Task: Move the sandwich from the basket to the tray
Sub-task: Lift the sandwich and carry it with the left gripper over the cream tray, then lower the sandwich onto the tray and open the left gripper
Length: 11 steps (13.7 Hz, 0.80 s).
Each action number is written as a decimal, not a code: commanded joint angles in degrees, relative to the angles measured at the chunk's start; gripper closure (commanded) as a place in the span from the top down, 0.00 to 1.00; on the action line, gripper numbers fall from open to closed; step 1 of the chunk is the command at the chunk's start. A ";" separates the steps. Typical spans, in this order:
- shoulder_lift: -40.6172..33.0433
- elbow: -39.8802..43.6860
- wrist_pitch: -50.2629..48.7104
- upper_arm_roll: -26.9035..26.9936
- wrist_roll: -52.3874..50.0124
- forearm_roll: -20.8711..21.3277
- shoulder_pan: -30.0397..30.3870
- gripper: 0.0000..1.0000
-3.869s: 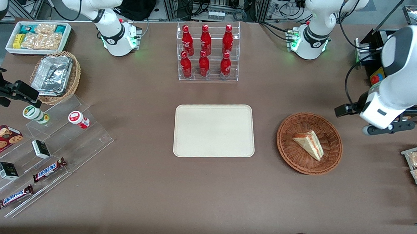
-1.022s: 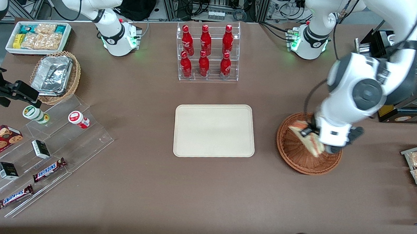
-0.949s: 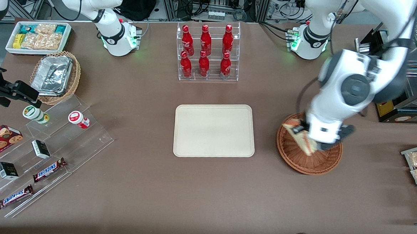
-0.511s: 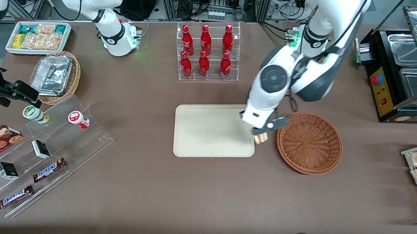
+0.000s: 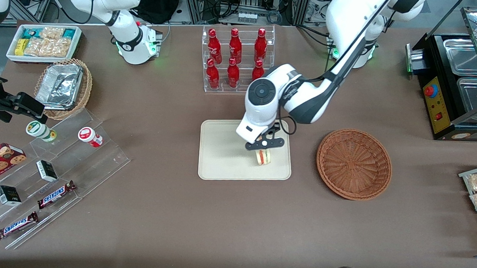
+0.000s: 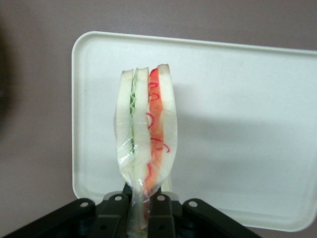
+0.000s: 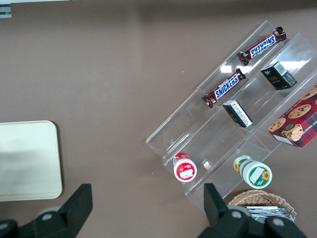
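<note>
Sandwich (image 6: 146,148) in end effector (image 6: 141,208) — over tray (image 6: 247,124)

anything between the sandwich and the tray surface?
Nothing visible. The end effector is shut on the sandwich, which hangs over a bare part of the tray.

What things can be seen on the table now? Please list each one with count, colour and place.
sandwich: 1, white with red and green layers, held above the tray
tray: 1, cream, table middle
basket: 1, reddish-brown, beside the tray, toward the working arm's end
bottles: 6, red, in a clear rack
Snickers bars: 2, brown, on clear steps
foil trays: silver, in a tan basket
hand: 1, black, over the tray, shut on the sandwich
</note>
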 commanded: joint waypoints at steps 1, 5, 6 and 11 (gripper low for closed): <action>3.26 1.42 3.07 0.49 0.98 3.26 -2.59 0.12; 5.46 1.68 5.72 0.49 0.63 3.35 -4.17 0.13; 5.55 1.42 5.90 0.49 0.45 3.35 -4.79 0.13; 6.43 1.59 7.83 0.49 0.36 3.18 -4.88 0.15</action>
